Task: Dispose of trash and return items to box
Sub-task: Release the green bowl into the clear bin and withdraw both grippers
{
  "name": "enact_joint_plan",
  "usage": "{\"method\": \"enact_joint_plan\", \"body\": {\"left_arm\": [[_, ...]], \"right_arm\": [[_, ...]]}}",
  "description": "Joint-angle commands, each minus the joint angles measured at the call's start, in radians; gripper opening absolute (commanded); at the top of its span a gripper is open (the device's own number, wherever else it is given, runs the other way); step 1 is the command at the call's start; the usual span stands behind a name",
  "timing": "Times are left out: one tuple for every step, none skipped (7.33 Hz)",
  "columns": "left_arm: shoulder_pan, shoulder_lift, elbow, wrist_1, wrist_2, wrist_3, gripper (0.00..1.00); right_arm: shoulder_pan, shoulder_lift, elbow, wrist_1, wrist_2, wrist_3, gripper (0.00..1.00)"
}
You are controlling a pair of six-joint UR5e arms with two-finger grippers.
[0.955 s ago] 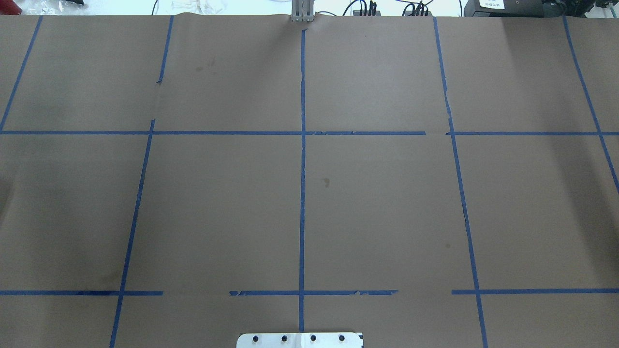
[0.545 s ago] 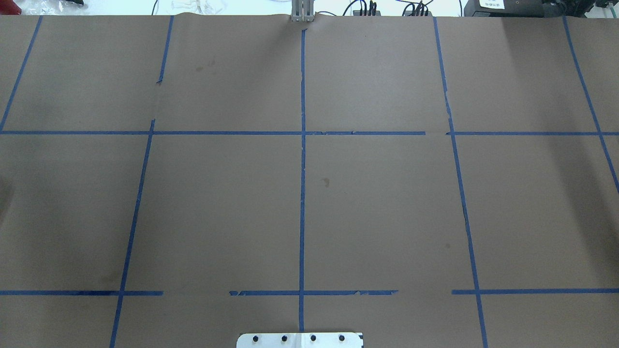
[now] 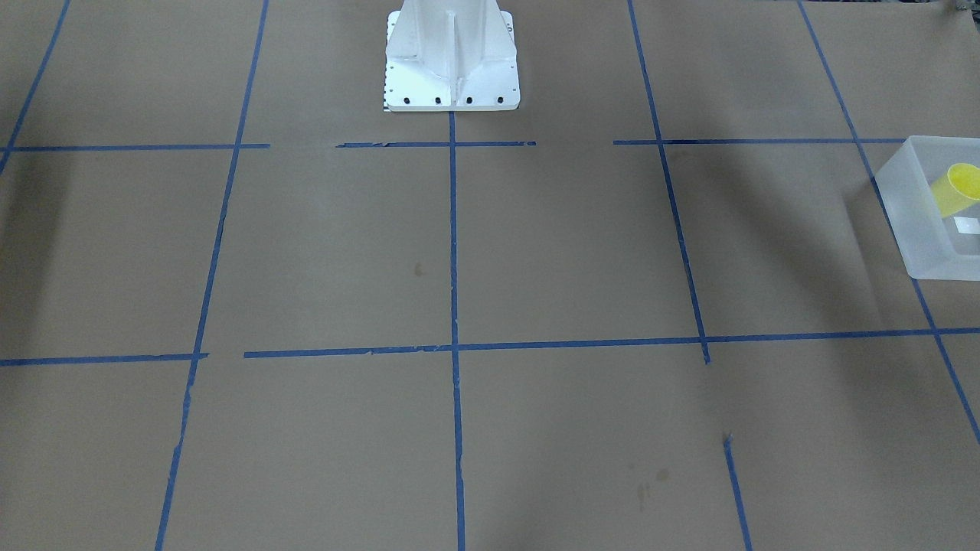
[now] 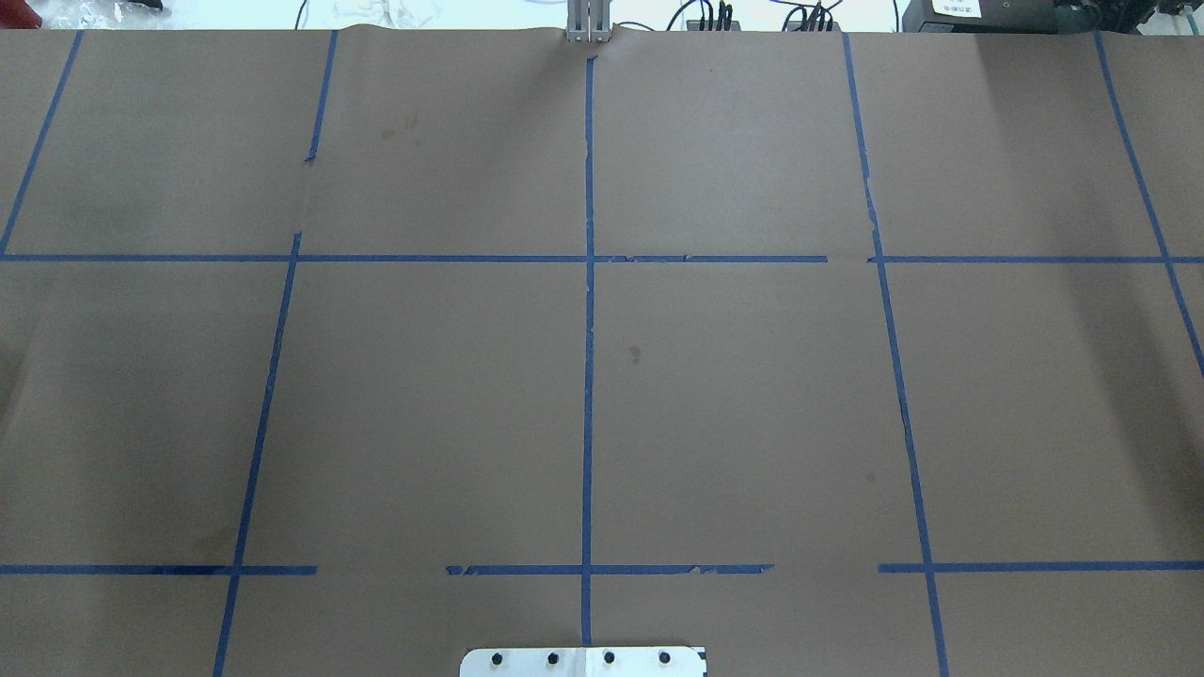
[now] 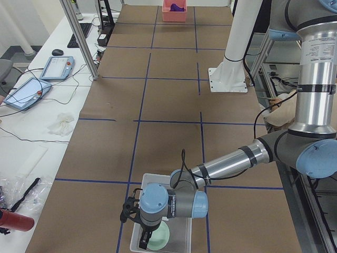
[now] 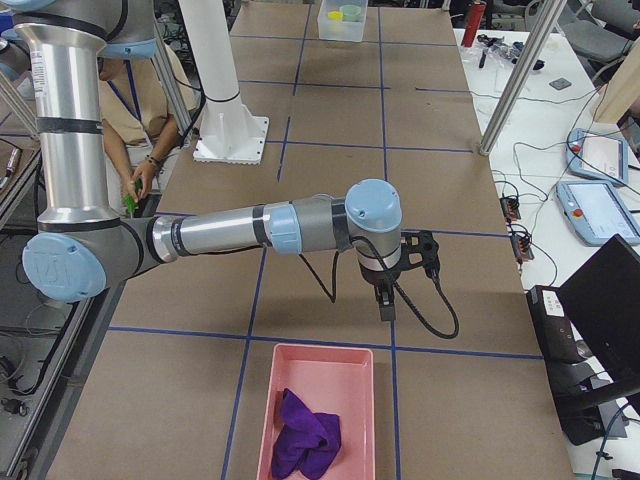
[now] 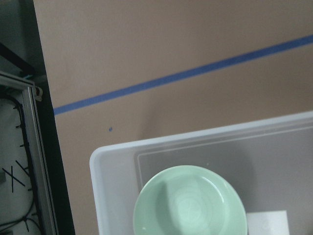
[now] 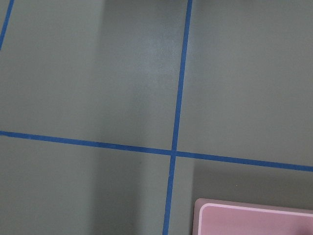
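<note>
Brown paper (image 4: 752,423) covered the table. Over the box (image 5: 186,232) hung the left gripper (image 5: 143,240), finger spread impossible to tell. Dropping lower risked striking the green plate (image 7: 190,205) inside the box.

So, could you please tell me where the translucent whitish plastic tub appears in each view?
Front-facing: translucent whitish plastic tub at right edge, cut off.
Overhead: absent.
Exterior left: tub bottom centre.
Exterior right: tub top centre.
Left wrist: tub lower right.
Right wrist: absent.
Shared landmark: white robot pedestal, seen in four exterior views.
</note>
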Motion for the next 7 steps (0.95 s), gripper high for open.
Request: {"method": "enact_joint_plan", "body": {"left_arm": [[0.0, -0.039, -0.329, 0.331, 0.0, -0.042, 1.0], [0.0, -0.108, -0.483, 0.572, -0.005, -0.088, 1.0], [0.002, -0.137, -0.518, 0.658, -0.067, -0.096, 1.0], [0.059, -0.137, -0.518, 0.657, -0.134, -0.121, 1.0], [0.152, -0.137, -0.525, 0.621, -0.144, -0.238, 1.0], [0.199, -0.124, -0.509, 0.519, -0.146, -0.28, 1.0], [0.281, -0.107, -0.499, 0.446, -0.144, -0.376, 1.0]], "right_arm": [[-0.027, 0.001, 0.001, 0.002, 0.011, 0.037, 1.0], [-0.061, 0.001, 0.002, 0.011, 0.008, 0.09, 1.0], [-0.102, 0.004, 0.001, 0.012, 0.005, 0.097, 1.0], [-0.136, 0.039, 0.002, 0.014, 0.01, 0.17, 1.0], [-0.17, 0.043, 0.014, 0.014, 0.007, 0.225, 1.0], [-0.173, 0.044, 0.017, 0.014, 0.01, 0.228, 1.0], [-0.187, 0.044, 0.014, 0.015, 0.007, 0.228, 1.0]]}}
